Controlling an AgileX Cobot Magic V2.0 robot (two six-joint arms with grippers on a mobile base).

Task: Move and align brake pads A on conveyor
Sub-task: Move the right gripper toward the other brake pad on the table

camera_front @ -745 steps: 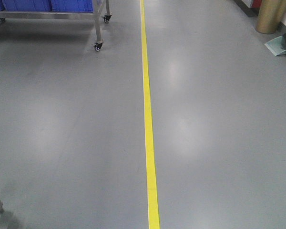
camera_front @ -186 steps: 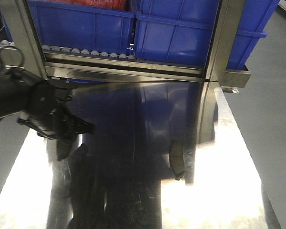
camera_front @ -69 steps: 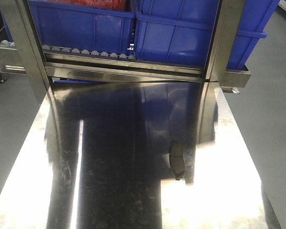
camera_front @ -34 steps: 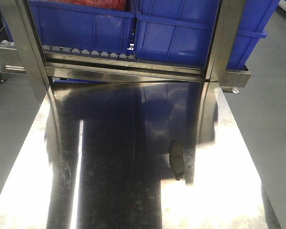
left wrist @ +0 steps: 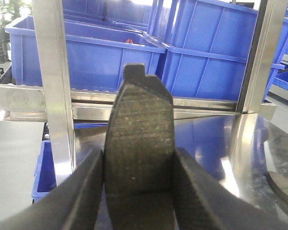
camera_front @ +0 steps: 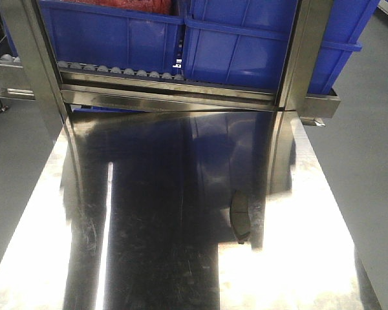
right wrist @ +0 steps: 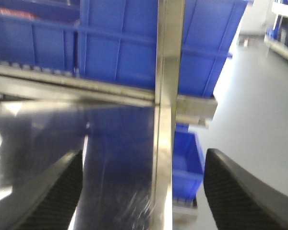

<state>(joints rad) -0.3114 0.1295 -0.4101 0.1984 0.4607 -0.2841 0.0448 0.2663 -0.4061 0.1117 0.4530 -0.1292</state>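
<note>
Gone from the front view since before, the left gripper (left wrist: 139,165) pinches one brake pad (left wrist: 140,120) to carry it, while the right gripper (right wrist: 143,160) hangs open and empty.

Blue bins (camera_front: 110,39) behind steel tabletop (camera_front: 149,258)

We see the steel surface (camera_front: 297,271) acting as a mirror in the front view: white glare washes out its near corners, a thin bright streak runs down the left, and the middle lies dark with the reflected blue bins (camera_front: 116,39). The loose pad (camera_front: 240,218) is dim and merges with its reflection. In the left wrist view the held pad (left wrist: 139,115) is sharp and evenly lit, its grain plain. The right wrist view is soft and smeared; the right gripper (right wrist: 143,191) fingers (right wrist: 53,196) blur, and the floor (right wrist: 259,96) glares pale.
</note>
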